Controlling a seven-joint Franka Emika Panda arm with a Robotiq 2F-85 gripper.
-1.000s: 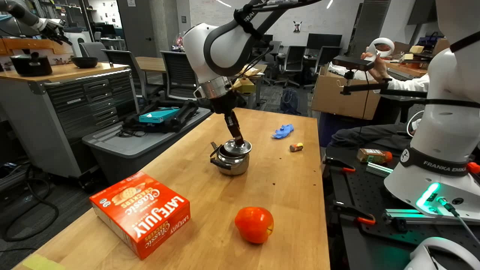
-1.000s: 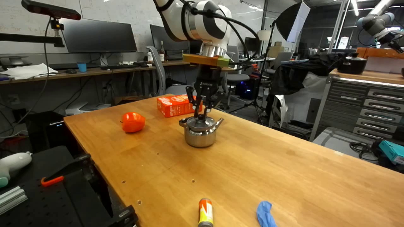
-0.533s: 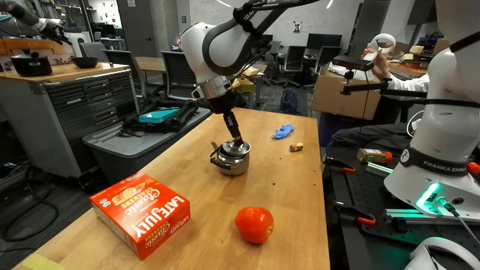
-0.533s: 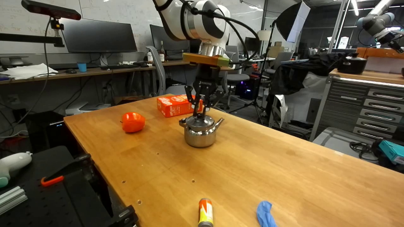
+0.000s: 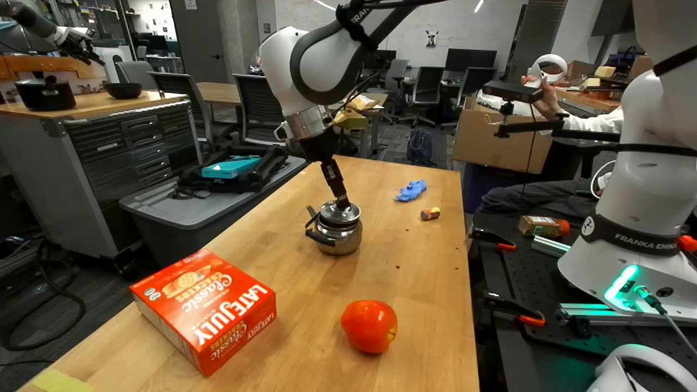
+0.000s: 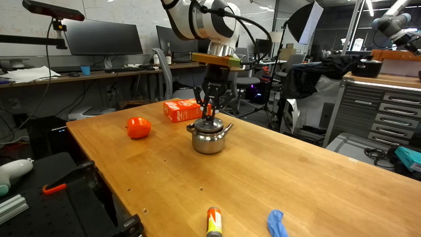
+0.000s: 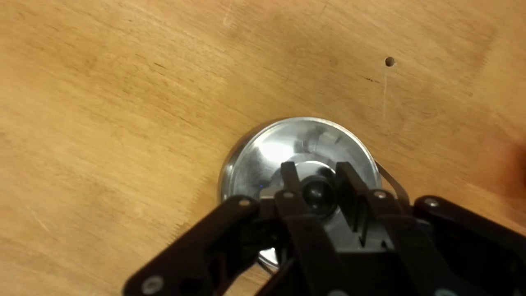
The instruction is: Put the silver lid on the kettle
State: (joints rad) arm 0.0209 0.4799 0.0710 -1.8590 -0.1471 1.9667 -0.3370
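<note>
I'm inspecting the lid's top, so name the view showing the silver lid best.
The wrist view: it looks down on the silver lid, showing much of its top and its dark knob, though the tool covers part. Both exterior views show the lid smaller and more obliquely, over the kettle, its knob hard to make out.

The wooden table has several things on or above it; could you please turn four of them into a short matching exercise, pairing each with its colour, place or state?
Column one
1. silver lid
2. glove
3. kettle
4. cracker box

Column two
A. below the silver lid
B. orange-red with white lettering
C. blue
D. held by the end effector

Right pairs: 1-D, 2-C, 3-A, 4-B
</note>
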